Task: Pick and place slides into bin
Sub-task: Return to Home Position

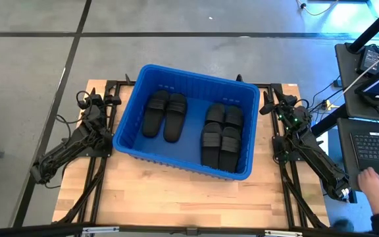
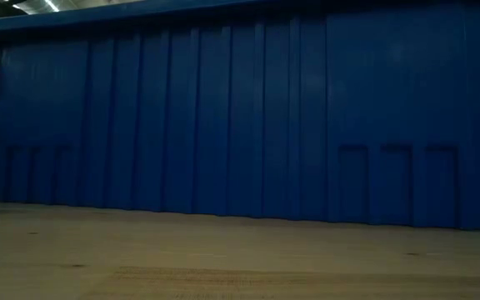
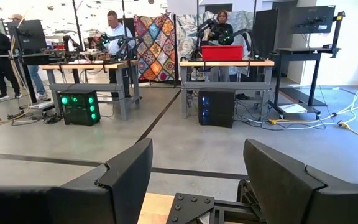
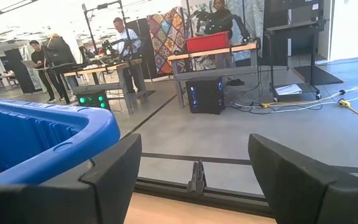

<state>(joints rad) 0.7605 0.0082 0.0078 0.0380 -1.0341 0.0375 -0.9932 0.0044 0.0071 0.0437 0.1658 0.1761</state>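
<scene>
The bright-blue bin (image 1: 129,125) stands in the middle of the table; its near wall (image 2: 240,117) fills the low view. Inside lie black slides: a pair (image 1: 164,116) side by side on the bin's left, and several more (image 1: 221,135) close together on its right. My left gripper (image 1: 114,100) is by the bin's far left corner, open and empty (image 3: 197,180). My right gripper (image 1: 266,105) is by the bin's far right corner, open and empty (image 4: 194,180), with the bin's rim (image 4: 48,140) beside it.
Bare wooden table top (image 1: 176,197) lies between the bin and the near edge. A person's hand (image 1: 372,179) is at a laptop on the right, off the table. People stand at benches in the room beyond (image 3: 114,28).
</scene>
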